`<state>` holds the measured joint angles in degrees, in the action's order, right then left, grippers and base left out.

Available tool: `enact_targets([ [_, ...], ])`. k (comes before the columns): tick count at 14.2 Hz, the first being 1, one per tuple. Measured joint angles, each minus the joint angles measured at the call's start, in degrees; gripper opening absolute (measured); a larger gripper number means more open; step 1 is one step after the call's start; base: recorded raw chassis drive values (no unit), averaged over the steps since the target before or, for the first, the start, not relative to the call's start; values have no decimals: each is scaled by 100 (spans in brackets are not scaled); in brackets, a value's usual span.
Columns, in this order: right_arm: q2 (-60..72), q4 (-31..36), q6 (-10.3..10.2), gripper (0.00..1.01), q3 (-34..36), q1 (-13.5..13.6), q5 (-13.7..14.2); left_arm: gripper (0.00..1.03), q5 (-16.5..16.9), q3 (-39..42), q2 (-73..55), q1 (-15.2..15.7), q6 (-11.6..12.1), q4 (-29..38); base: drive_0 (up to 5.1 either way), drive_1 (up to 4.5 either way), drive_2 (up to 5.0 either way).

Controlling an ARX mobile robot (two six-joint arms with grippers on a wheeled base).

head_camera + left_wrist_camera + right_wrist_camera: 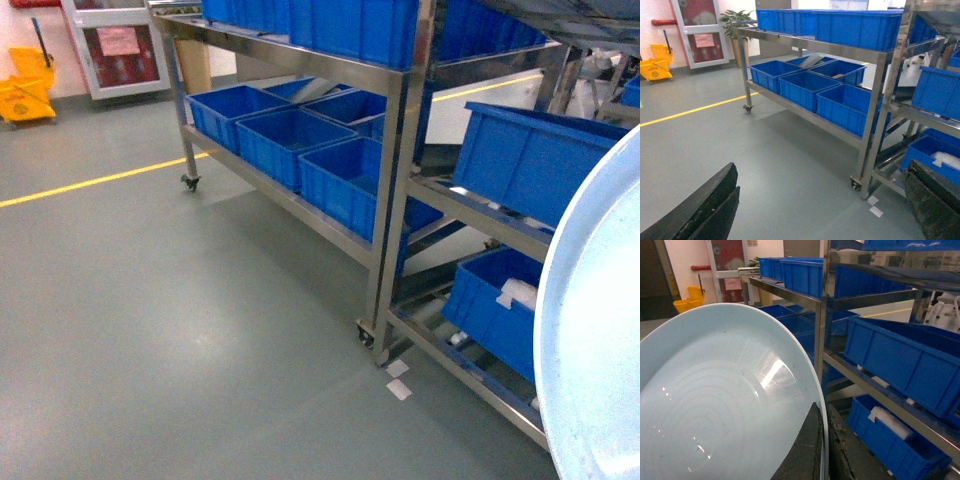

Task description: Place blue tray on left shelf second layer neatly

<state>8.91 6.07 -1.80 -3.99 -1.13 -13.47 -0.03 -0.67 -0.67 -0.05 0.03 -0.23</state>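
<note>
At the right gripper point(824, 450), fingers pinch the rim of the blue tray point(725, 405), held tilted on edge, off any shelf, beside the right-hand rack. Left gripper point(820, 210) fingers spread wide, nothing between them, above the grey floor point(200, 330). Left shelf second layer point(300, 205) carries blue crates point(285, 140) along its length, near the front edge.
</note>
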Motion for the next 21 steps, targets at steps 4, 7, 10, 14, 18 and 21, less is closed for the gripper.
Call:
enact_targets([
  [4, 0, 2, 0, 2, 0, 0, 0, 98, 0, 0, 0, 0, 0, 0, -166, -166, -166],
  [7, 0, 2, -2, 2, 0, 0, 0, 98, -2, 0, 0, 0, 0, 0, -154, -154, -154],
  [10, 0, 2, 0, 2, 0, 0, 0, 98, 0, 0, 0, 0, 0, 0, -159, -159, -159],
  [14, 0, 2, -2, 2, 0, 0, 0, 98, 0, 0, 0, 0, 0, 0, -165, -165, -165],
  [18, 0, 2, 0, 2, 2, 0, 0, 98, 0, 0, 0, 0, 0, 0, -154, -154, -154],
  [21, 0, 2, 0, 2, 0, 0, 0, 98, -2, 0, 0, 0, 0, 0, -164, -164, -164],
])
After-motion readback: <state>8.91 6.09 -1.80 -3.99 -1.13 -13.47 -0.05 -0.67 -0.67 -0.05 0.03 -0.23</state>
